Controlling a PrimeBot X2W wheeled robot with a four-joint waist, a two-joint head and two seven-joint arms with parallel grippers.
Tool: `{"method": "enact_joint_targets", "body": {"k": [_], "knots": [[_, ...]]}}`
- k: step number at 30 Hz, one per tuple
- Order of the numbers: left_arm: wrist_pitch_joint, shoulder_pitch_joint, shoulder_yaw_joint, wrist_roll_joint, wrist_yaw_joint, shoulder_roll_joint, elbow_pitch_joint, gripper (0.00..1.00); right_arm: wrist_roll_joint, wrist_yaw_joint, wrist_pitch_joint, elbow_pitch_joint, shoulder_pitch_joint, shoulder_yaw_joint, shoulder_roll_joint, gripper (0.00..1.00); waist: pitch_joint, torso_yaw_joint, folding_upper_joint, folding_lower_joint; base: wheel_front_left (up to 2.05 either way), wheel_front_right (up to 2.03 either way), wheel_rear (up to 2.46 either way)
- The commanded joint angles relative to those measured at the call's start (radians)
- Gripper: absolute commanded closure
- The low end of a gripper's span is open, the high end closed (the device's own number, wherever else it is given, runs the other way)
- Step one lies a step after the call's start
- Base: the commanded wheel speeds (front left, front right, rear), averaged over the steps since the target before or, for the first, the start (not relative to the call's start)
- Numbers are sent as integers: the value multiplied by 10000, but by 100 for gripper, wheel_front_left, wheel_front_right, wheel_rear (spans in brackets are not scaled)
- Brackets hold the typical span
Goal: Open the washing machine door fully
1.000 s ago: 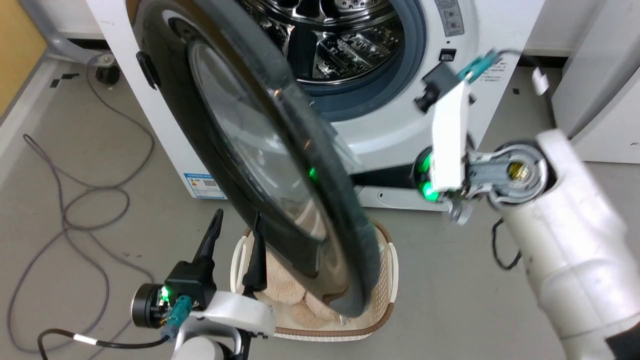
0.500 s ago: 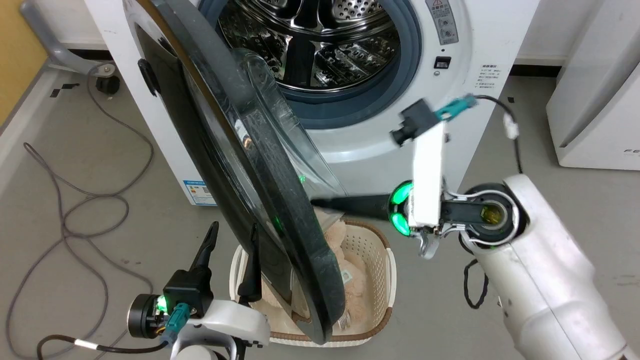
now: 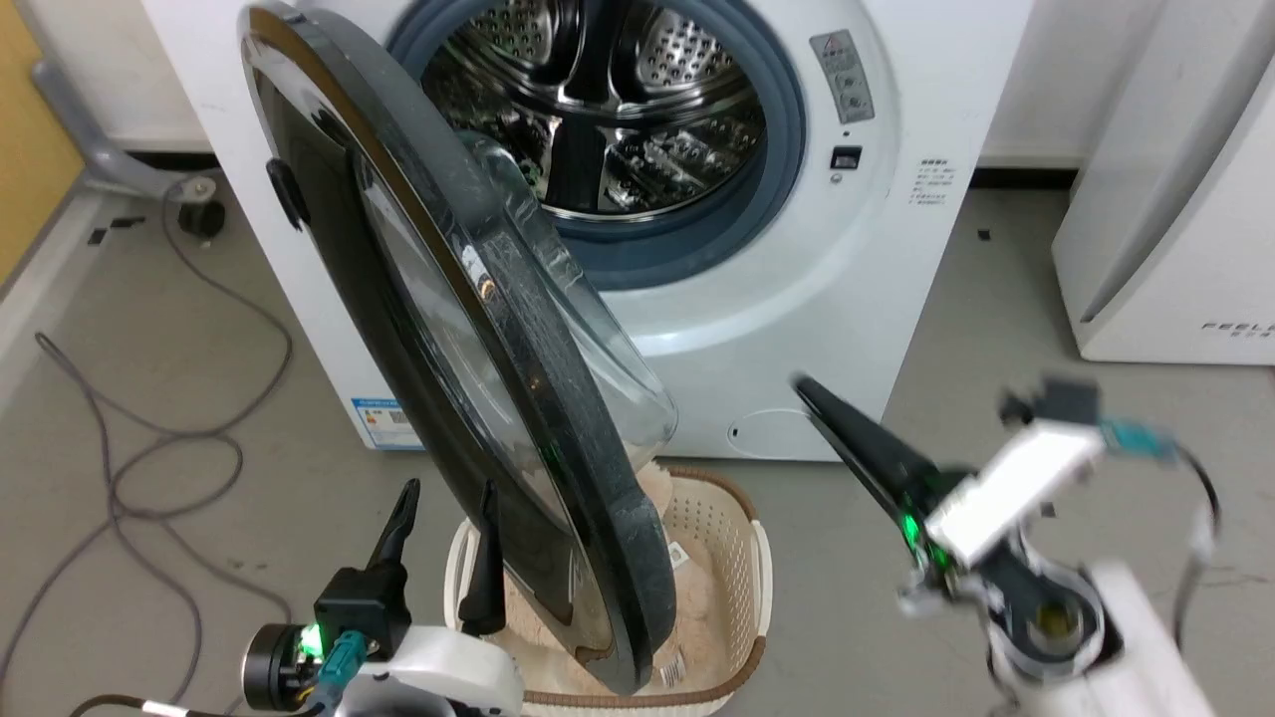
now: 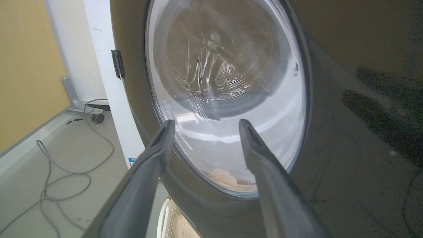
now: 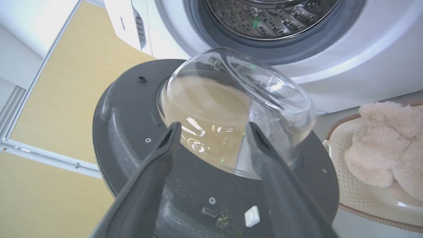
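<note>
A laundry corner with a grey floor (image 3: 996,299), a yellow wall (image 3: 30,149) at the left and a white appliance (image 3: 1175,199) at the right. The washing machine (image 3: 877,249) stands in the middle, its steel drum (image 3: 598,129) exposed.

The washing machine door (image 3: 438,329) hangs from a black hinge (image 3: 289,194) on the machine's left side. It stands roughly square to the front, seen almost edge-on, so it is wide open. Its lower rim hangs over a pale basket (image 3: 742,578) of cream plush cloth (image 5: 386,145). Whether the rim touches the basket cannot be told.

The left gripper (image 3: 448,490) is low on the left. Its fingers are spread, hold nothing and point at the door's glossy front face. Whether they touch it cannot be told. The right gripper (image 5: 213,125) is also spread and empty. It is clear of the door and aims at the matte black back and the bulging glass bowl (image 5: 238,109).

The door looks rigid and fairly heavy, and it probably swings freely on the hinge. The glossy face and smooth glass would likely be slippery, and the bowl should not be knocked. The best place to act seems to be the matte back near the free rim, far from the hinge. A steady push there gives the most leverage. The left gripper appears to stand in the door's path.
</note>
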Motion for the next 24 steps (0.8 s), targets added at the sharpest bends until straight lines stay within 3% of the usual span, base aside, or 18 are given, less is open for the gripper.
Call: {"method": "enact_joint_targets", "body": {"k": [1, 10, 15, 24], "knots": [[-55, 164, 44, 47, -55, 20, 54, 0, -257, 10, -566, -145, 572, -75, -52, 0, -99, -60, 0, 1, 0, 0, 0], [-55, 359, 163, 71, -61, 25, 124, 0, -2772, 10, -4300, -125, 2654, -228, -206, 0, -195, -262, 0, 1, 0, 0, 0], [-55, 424, 205, 93, -109, 25, 206, 0, -4502, 10, -6003, -231, 3451, -860, -403, 0, -331, -304, 0, 1, 0, 0, 0], [-55, 584, 427, 130, -110, 90, 189, 0, -9905, 10, -6826, -1216, 4268, -3090, -3, 0, -469, -513, 0, 1, 0, 0, 0]]}}
